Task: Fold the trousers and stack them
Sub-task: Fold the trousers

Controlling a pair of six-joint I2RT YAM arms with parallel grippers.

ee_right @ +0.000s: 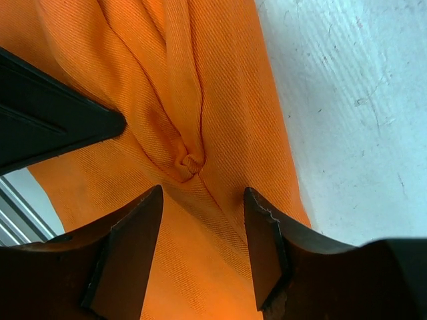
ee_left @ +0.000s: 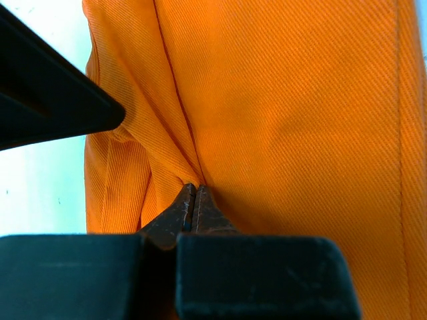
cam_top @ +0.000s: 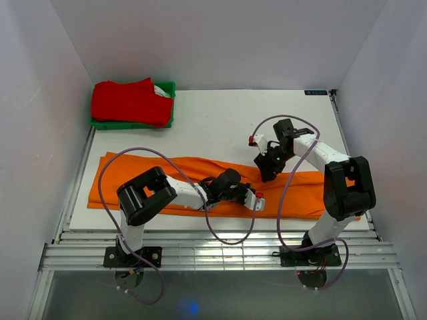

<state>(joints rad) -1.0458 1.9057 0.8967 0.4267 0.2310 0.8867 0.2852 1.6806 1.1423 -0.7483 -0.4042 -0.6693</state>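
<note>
left gripper [ee_left: 193, 200] pinching trousers [ee_left: 287, 120], near table [cam_top: 220, 113] edge | right gripper [ee_right: 203, 193] apart | tiny pinch could slip if pulled

The left arm [cam_top: 143, 195] and right arm [cam_top: 347, 183] share white links, bulky black joints and looping lilac cables; left hand [ee_left: 193, 200] and right hand [ee_right: 200, 243] are black.

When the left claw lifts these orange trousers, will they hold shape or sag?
Probably sag: the orange twill trousers bunch into soft folds where the left claw pinches them. They lie spread long across the white table, so unheld ends would likely drag. The ribbed weave looks grippy, so slipping seems unlikely.
</note>
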